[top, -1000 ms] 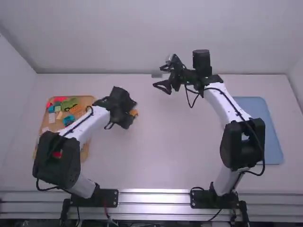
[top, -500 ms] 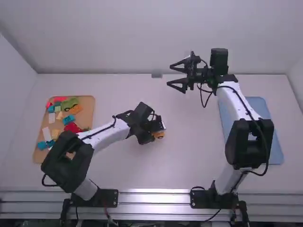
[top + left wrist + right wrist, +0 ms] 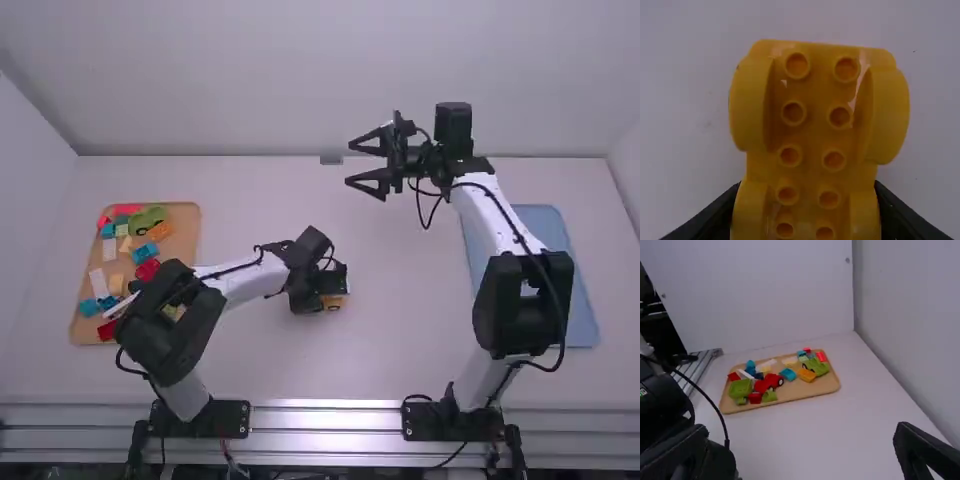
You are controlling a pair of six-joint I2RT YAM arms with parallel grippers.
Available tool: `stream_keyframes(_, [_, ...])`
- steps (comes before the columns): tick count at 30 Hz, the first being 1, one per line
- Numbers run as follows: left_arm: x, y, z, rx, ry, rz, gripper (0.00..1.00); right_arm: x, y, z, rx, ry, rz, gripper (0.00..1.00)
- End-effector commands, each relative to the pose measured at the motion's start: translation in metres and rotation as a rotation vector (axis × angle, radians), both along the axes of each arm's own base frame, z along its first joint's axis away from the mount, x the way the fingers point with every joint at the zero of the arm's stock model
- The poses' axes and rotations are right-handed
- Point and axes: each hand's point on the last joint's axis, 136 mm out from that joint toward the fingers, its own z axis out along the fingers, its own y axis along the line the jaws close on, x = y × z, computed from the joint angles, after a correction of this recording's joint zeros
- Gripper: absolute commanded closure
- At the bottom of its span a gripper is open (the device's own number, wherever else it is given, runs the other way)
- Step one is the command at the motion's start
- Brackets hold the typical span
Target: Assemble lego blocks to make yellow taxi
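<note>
Gap between arms (image 3: 490,215), left elbow (image 3: 160,325) over wooden tray (image 3: 187,238)

A white table (image 3: 400,350) carries a tan tray (image 3: 187,248) at left and a blue board (image 3: 583,318) at right.

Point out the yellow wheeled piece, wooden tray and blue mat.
Yellow wheeled piece (image 3: 815,134): left wrist view, between stud columns.
Wooden tray (image 3: 827,384): right wrist view, bare surface.
Blue mat (image 3: 545,226): high view, bare far part.

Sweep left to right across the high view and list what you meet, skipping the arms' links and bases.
Wooden tray of mixed blocks → left gripper gripping the yellow wheeled piece → right gripper, open → blue tray.
</note>
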Motion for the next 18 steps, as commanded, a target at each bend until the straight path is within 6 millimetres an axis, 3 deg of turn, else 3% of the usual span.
stream_keyframes(1, [0.002,-0.0027,-0.0007,0.007,-0.023,-0.083,0.51,0.0014,-0.0005,0.0093,0.014,-0.019,0.014,0.01])
stream_keyframes(4, [0.0031,-0.0028,-0.0034,0.003,-0.037,-0.086,0.47,0.0009,0.0001,0.0094,0.014,-0.018,0.017,0.01])
stream_keyframes(6, [0.0041,-0.0036,-0.0051,-0.003,-0.048,-0.085,0.38,0.0006,0.0001,0.0096,0.015,-0.018,0.018,0.01])
stream_keyframes(14, [0.0057,-0.0046,-0.0053,-0.011,-0.054,-0.072,0.25,0.0009,-0.0002,0.0096,0.017,0.012,0.014,0.01])
stream_keyframes(15, [0.0057,-0.0048,-0.0051,-0.012,-0.052,-0.069,0.19,0.0008,-0.0002,0.0096,0.017,0.019,0.014,0.01])
stream_keyframes(16, [0.0064,-0.0052,-0.0045,-0.013,-0.055,-0.069,0.02,0.0008,-0.0003,0.0096,0.017,0.019,0.014,0.01])
stream_keyframes(18, [0.0107,-0.0038,-0.0029,-0.001,-0.073,-0.062,0.01,0.0009,-0.0002,0.0096,0.017,0.014,0.014,0.01])
